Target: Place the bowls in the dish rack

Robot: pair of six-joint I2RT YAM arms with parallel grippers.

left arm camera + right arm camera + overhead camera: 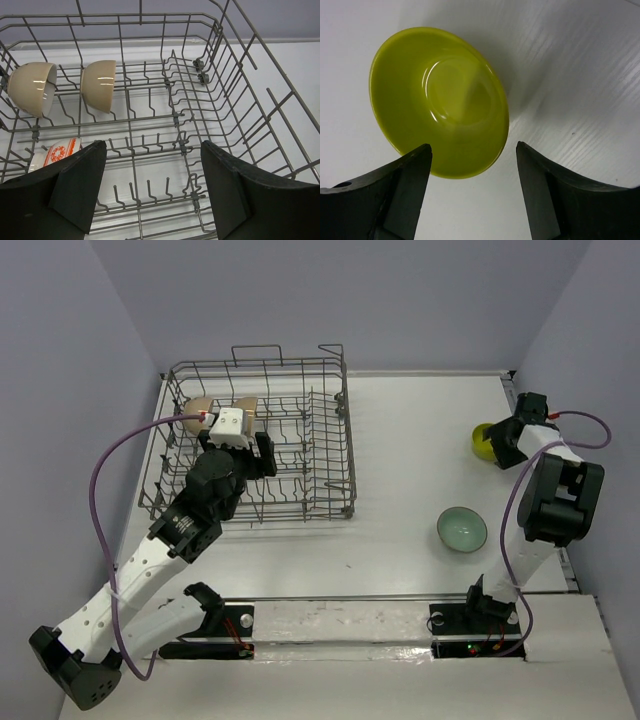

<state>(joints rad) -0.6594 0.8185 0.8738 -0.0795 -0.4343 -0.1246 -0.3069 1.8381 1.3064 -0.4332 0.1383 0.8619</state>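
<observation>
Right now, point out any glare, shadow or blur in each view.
Top external: even light, sharp. Left wrist: streak highlights on both cream bowls; its fingers dark, featureless. Right wrist: glare patch inside the yellow-green bowl; soft shadow on the table to its upper right.

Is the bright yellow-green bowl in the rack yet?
Out: the bright yellow-green bowl sits on the white table, far from the grey wire rack.
</observation>
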